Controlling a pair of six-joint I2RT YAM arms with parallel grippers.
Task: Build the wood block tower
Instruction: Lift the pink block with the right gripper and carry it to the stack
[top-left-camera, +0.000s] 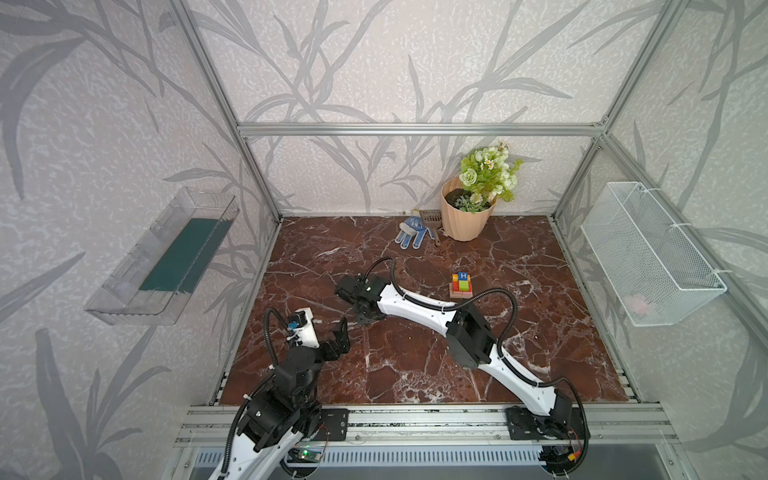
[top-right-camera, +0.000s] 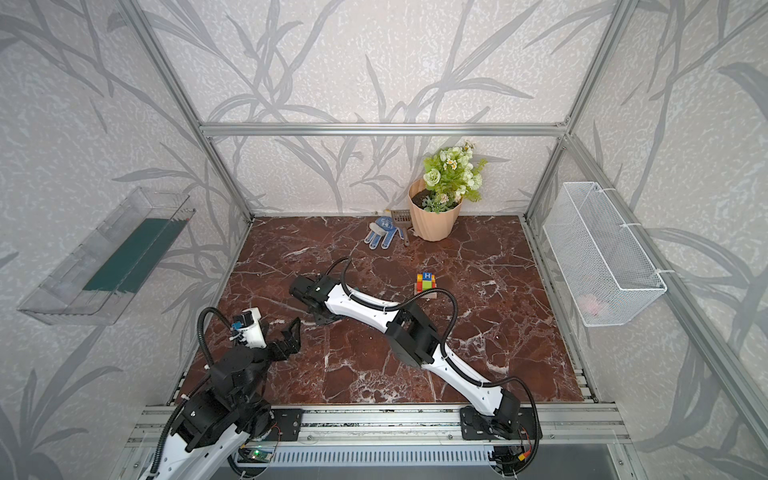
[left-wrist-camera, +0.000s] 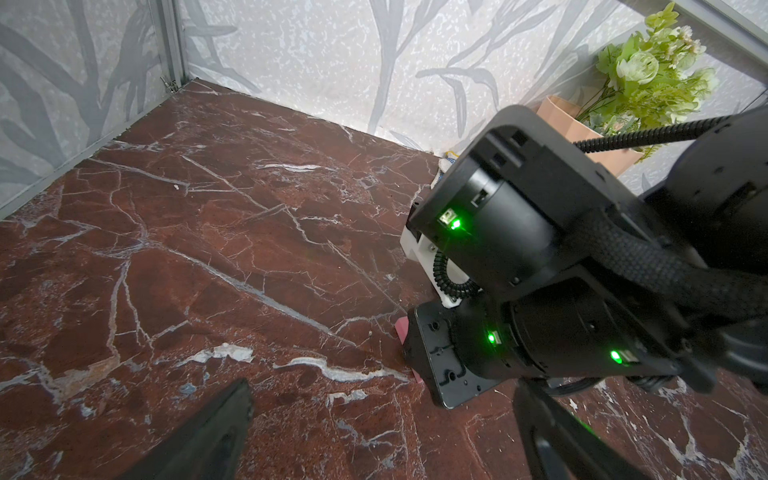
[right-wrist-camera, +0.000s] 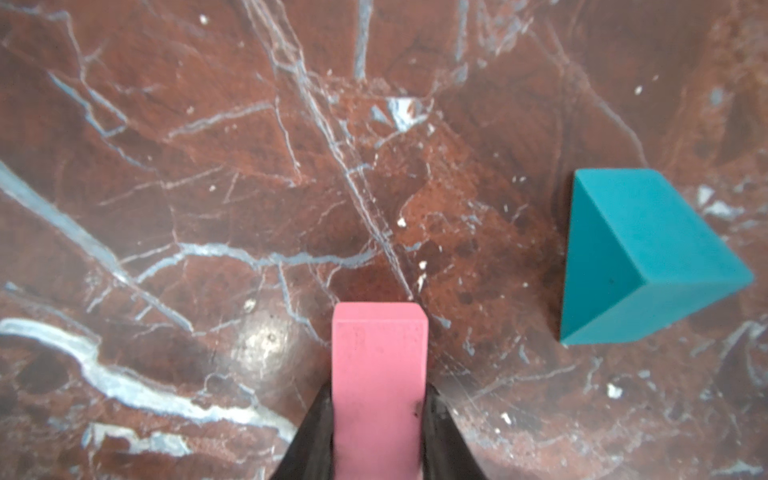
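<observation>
Nearest the rail, the left tool (top-left-camera: 337, 337) hangs well above the worktop (top-left-camera: 415, 374), its jaws spread with nothing between them. Just beyond it, toward the middle, the right tool (right-wrist-camera: 379, 405) reaches across and pinches a pink block (right-wrist-camera: 379, 361) by its two long sides. The wrist view does not show whether the block is clear of the surface. A teal wedge (right-wrist-camera: 640, 253) lies near that block but apart from it, untouched. Further on and to the right, close beside the right arm, the tower (top-left-camera: 461, 286) stands upright. It has a blue H cube (top-left-camera: 464, 276) on top, with red, orange and green pieces under it and a wider tan base. Against the far wall are a peach flowerpot (top-left-camera: 463, 220) and a work glove (top-left-camera: 410, 233). The step in hand looks like the pickup of the pink block, with the grip just made. The next move probably calls for a straight lift, a carry that passes clear of the wedge, and a slow, level descent so the small stack is not nudged out of line.
</observation>
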